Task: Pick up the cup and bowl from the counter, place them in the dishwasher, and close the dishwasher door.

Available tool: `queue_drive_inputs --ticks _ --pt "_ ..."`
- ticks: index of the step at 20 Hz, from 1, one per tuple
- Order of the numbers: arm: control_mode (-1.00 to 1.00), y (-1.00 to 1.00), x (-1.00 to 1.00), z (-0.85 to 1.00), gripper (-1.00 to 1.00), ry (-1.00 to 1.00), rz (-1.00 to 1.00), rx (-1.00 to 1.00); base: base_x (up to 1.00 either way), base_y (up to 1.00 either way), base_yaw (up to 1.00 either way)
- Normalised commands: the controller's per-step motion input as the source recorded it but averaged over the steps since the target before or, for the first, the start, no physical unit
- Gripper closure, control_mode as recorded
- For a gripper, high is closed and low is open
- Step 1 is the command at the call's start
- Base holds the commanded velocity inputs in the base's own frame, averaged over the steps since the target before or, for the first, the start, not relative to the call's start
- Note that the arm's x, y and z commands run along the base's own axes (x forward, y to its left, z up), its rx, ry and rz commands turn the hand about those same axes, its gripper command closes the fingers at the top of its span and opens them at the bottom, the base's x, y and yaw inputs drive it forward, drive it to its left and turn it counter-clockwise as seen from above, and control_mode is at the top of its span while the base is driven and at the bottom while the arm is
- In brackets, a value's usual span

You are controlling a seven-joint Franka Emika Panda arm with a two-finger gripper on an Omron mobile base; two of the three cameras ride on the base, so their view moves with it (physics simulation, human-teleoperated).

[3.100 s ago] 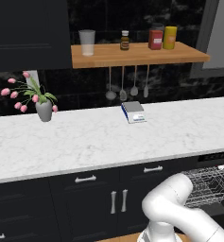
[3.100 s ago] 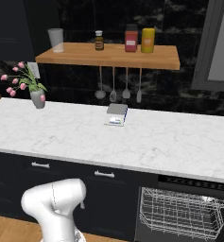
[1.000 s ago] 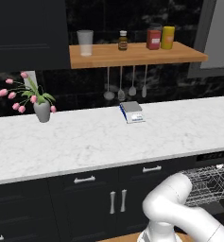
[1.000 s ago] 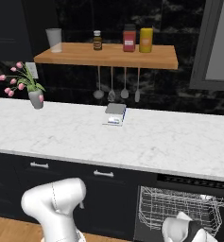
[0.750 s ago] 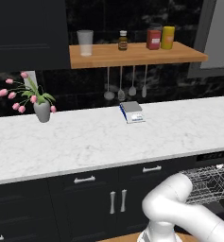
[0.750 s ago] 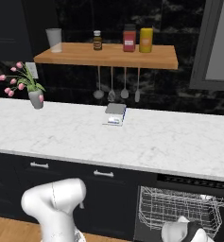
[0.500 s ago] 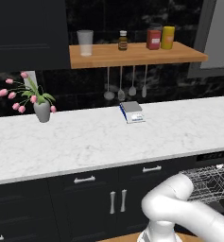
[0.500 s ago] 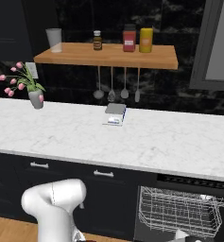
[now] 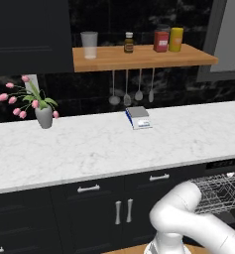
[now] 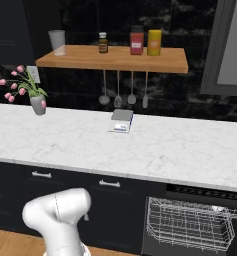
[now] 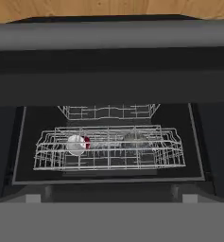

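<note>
I couldn't tell my fingers' state; the door point(image 11: 111, 66) could have jammed against the protruding rack point(image 11: 108, 147), jostling the cup point(image 11: 77, 144).

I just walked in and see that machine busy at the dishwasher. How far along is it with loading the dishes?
Mostly done, it seems. In the hand view, two things that look like a white-and-red cup and a greyish bowl sit in the wire rack of the dishwasher, and neither is on the counter. The dishwasher door is open, so closing it is what remains.
</note>
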Motion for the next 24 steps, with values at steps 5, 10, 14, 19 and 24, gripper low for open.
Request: queue_drive_inputs --ticks 5,10,14,19,24 --pt "-1.0 -0.18 -0.4 -1.0 -1.0 0.02 0.39 0.03 0.0 0.0 0.0" --pt "-1.0 -0.06 -0.05 -1.0 -1.0 0.03 0.05 0.0 0.0 0.0 0.0" --pt "-1.0 -0.23 -0.28 -1.0 -1.0 -0.01 -0.22 0.0 0.0 0.0 0.0" --pt "-1.0 -0.21 -0.83 -1.0 -1.0 -0.06 -0.45 0.0 0.0 0.0 0.0" --pt "-1.0 -0.08 -0.71 -1.0 -1.0 -0.09 -0.43 0.0 0.0 0.0 0.0"
